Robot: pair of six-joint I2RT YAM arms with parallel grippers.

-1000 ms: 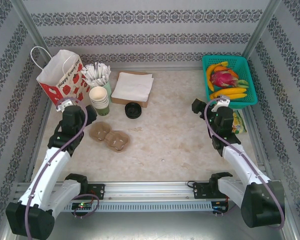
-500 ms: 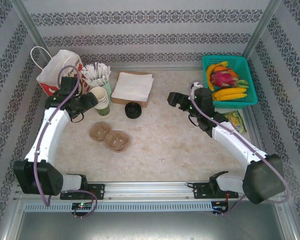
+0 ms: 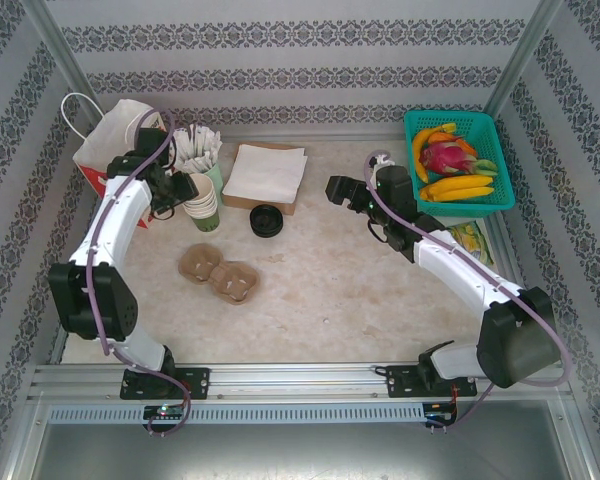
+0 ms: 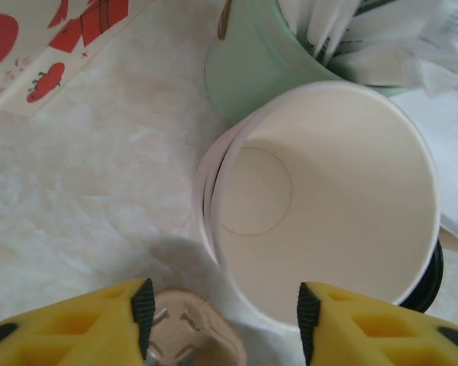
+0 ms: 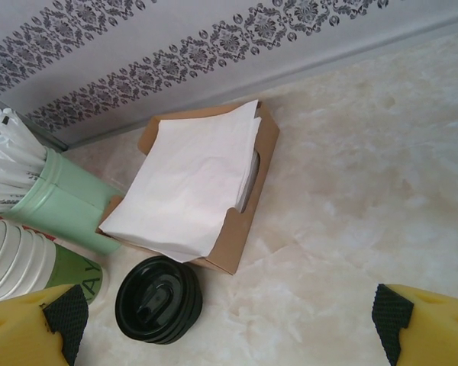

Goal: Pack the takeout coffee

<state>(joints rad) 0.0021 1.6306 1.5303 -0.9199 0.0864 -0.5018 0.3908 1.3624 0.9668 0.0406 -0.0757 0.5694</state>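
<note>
At the surface's far-left corner, the paper bag (image 3: 115, 150) is standing by as the left hand (image 4: 223, 309), half-spread with no grip evident, is framing the stack of lidless cups (image 3: 199, 195). The black cup lids are sitting just right of the stack, near the far edge, not yet packed. The right hand (image 3: 338, 190), spread wide and empty, is hovering beyond them. Grasping, lifting and packing all appear to be waiting.
</note>
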